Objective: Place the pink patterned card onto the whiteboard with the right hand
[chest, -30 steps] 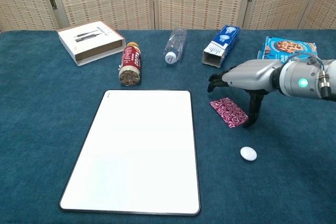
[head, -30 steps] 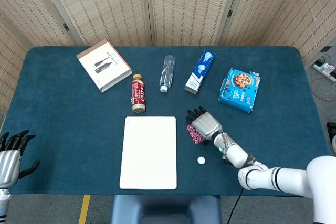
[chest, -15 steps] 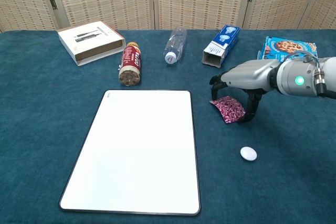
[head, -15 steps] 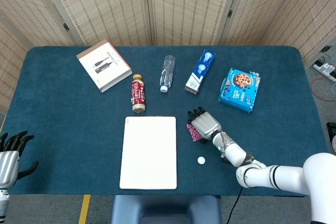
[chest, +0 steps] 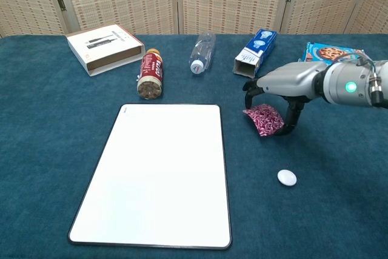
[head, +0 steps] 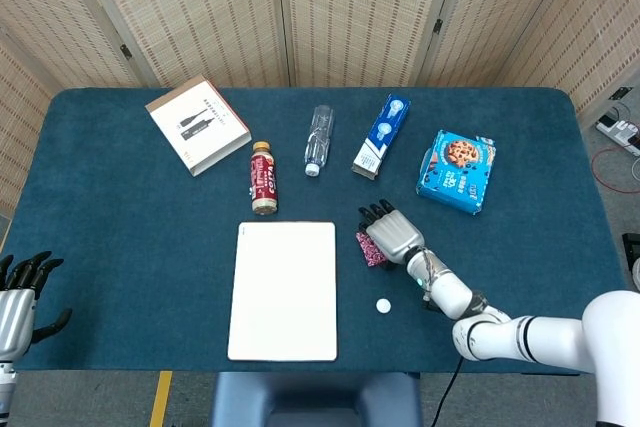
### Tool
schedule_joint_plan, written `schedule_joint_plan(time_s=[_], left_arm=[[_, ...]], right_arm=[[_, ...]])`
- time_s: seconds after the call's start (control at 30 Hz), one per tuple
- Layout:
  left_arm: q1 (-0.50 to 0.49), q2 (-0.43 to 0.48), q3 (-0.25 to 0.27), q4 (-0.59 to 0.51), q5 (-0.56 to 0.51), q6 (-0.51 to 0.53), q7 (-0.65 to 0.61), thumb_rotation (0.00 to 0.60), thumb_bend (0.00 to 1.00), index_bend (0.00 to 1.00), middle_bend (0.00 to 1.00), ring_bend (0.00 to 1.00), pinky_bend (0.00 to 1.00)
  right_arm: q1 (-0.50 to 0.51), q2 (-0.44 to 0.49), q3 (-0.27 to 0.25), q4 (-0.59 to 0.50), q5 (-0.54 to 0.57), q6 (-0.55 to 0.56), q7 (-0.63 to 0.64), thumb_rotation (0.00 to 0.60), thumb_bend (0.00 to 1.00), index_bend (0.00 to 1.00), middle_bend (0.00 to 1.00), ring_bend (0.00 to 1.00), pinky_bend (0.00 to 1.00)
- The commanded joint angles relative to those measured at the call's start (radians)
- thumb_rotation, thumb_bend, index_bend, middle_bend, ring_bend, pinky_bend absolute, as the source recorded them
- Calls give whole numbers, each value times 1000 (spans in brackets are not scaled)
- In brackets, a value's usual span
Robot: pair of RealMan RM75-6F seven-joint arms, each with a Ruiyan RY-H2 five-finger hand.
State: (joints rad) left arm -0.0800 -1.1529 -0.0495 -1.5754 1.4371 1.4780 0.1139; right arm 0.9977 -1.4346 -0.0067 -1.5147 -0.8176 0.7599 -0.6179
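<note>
Fingers of the right hand (chest: 280, 89) pinch the pink patterned card (chest: 263, 119) just beside the whiteboard (chest: 159, 174) edge.

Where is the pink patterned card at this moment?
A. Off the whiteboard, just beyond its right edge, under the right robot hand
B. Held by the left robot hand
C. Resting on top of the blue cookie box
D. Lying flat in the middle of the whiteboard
A: the pink patterned card is just above the blue cloth right of the whiteboard, with the right robot hand holding it.
</note>
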Motion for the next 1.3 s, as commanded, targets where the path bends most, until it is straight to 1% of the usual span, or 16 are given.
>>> schedule_joint_plan(time_s=[0.03, 0.13, 0.27, 0.37, 0.53, 0.6, 0.67, 0.73, 0.77, 0.8, 0.87, 0.97, 1.03, 1.13, 1.27, 1.3], left_arm=[[0, 2, -1, -3, 2, 2, 2, 600, 288, 220, 176, 186, 0], [2, 6, -2, -10, 5, 8, 5, 600, 288, 219, 176, 186, 0], [5, 12, -1, -18, 8, 14, 9, 600, 288, 219, 176, 186, 0], [8, 14, 0, -21, 7, 17, 10, 600, 287, 219, 175, 186, 0], [13, 15, 1, -18, 2, 17, 6, 600, 288, 219, 176, 186, 0], [15, 15, 2, -15, -1, 16, 3, 600, 287, 219, 176, 186, 0], [16, 15, 2, -12, -2, 15, 0, 600, 287, 219, 176, 186, 0], [17, 15, 2, -9, -2, 16, -4, 600, 287, 219, 176, 186, 0], [18, 15, 2, -8, -3, 16, -6, 600, 287, 219, 176, 186, 0], [18, 14, 2, -6, -4, 16, -7, 600, 287, 219, 176, 186, 0], [18, 13, 1, -4, -4, 16, -8, 600, 287, 219, 176, 186, 0], [19, 13, 2, -2, 0, 18, -12, 600, 287, 219, 176, 186, 0], [19, 13, 1, -2, 2, 18, -14, 600, 287, 219, 176, 186, 0], [18, 14, 1, -6, 6, 19, -13, 600, 287, 219, 176, 186, 0], [17, 15, 1, -13, 9, 19, -10, 600, 287, 220, 176, 186, 0], [16, 16, 1, -17, 11, 20, -7, 600, 287, 220, 176, 186, 0]], right_arm=[[2, 4, 14, -35, -47, 25, 6, 545, 282, 239, 72, 0, 0], [18, -12, 31, -58, -81, 29, 3, 543, 282, 239, 72, 0, 0], [55, -52, 50, -63, -87, 12, -22, 543, 282, 239, 72, 0, 0], [94, -94, 67, -46, -66, -5, -49, 543, 283, 238, 72, 0, 0], [147, -150, 81, -5, -10, -21, -94, 542, 283, 231, 66, 0, 0], [168, -169, 81, 9, 19, -25, -114, 542, 283, 204, 60, 0, 0], [183, -179, 77, 15, 44, -26, -131, 542, 282, 146, 48, 0, 0], [194, -184, 72, 16, 66, -22, -144, 542, 283, 52, 37, 0, 0], [196, -184, 69, 14, 72, -20, -147, 541, 283, 32, 35, 0, 0], [197, -181, 66, 10, 77, -15, -147, 541, 283, 10, 32, 0, 0], [192, -169, 60, -4, 74, -4, -141, 539, 283, 0, 29, 0, 0], [163, -125, 43, -53, 37, 27, -115, 541, 283, 0, 29, 0, 0], [130, -81, 23, -97, -9, 58, -90, 539, 282, 3, 32, 0, 0], [68, -10, -18, -160, -98, 105, -38, 539, 283, 73, 44, 0, 0], [19, 39, -50, -195, -172, 135, 10, 539, 282, 148, 63, 0, 0], [-7, 63, -67, -210, -209, 151, 36, 540, 282, 169, 71, 0, 0]])
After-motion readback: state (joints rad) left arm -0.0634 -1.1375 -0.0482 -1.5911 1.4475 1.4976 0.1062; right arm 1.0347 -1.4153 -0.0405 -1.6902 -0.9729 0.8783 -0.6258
